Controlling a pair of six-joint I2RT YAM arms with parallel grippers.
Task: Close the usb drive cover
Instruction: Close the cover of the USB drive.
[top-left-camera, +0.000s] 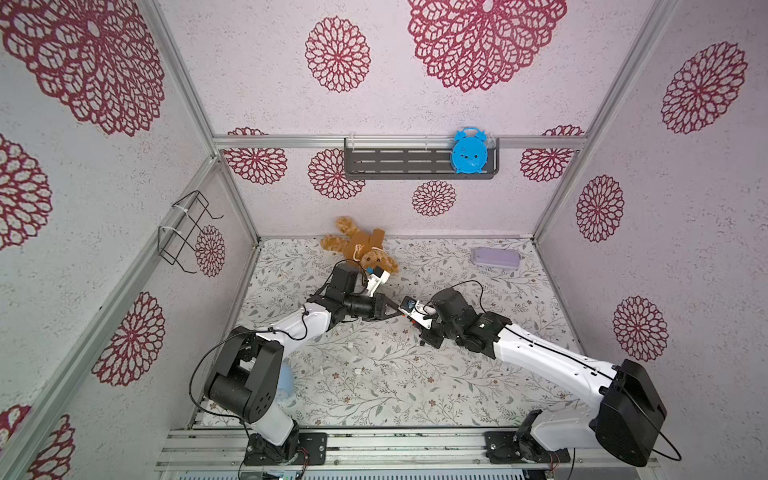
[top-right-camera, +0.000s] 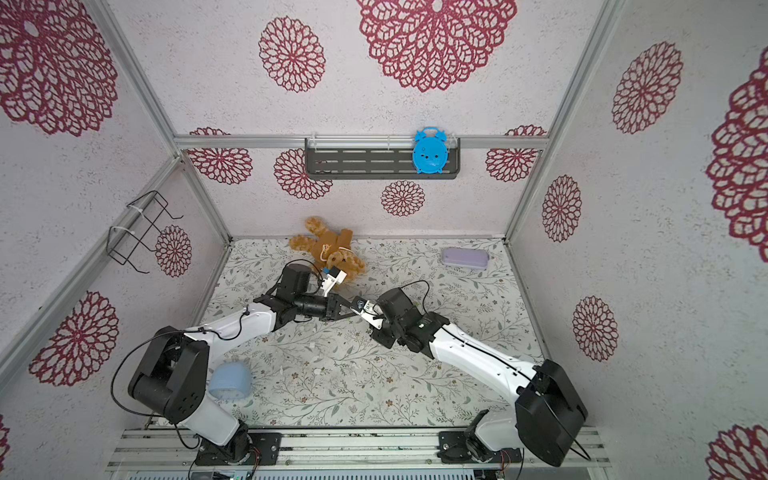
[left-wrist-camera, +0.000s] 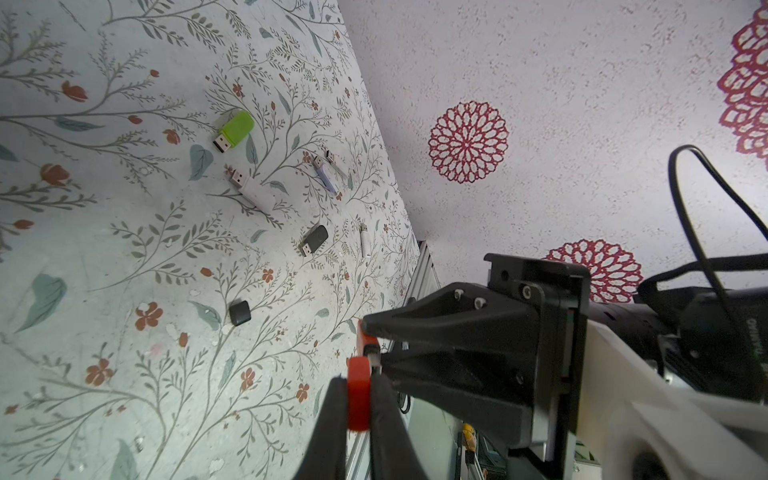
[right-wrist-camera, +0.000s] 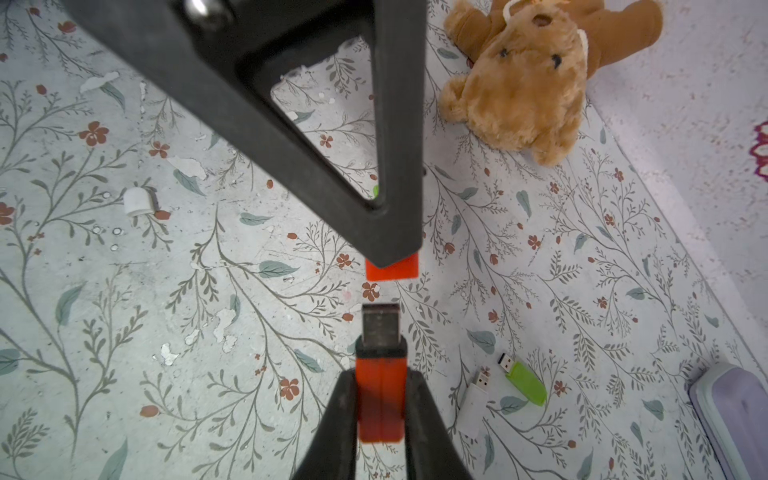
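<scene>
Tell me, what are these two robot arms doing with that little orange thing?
They are capping a USB stick. The right gripper is shut on the orange plastic USB drive, its bare metal plug pointing at the left gripper, which is shut on the matching small orange cap. Both are held above the floral-patterned table. Cap and plug line up with a small gap between, so the cover is not on yet.

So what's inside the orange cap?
The metal plug is not in it: table shows between plug and orange cap. The left gripper covers most of the cap, so its hollow is hidden.
</scene>
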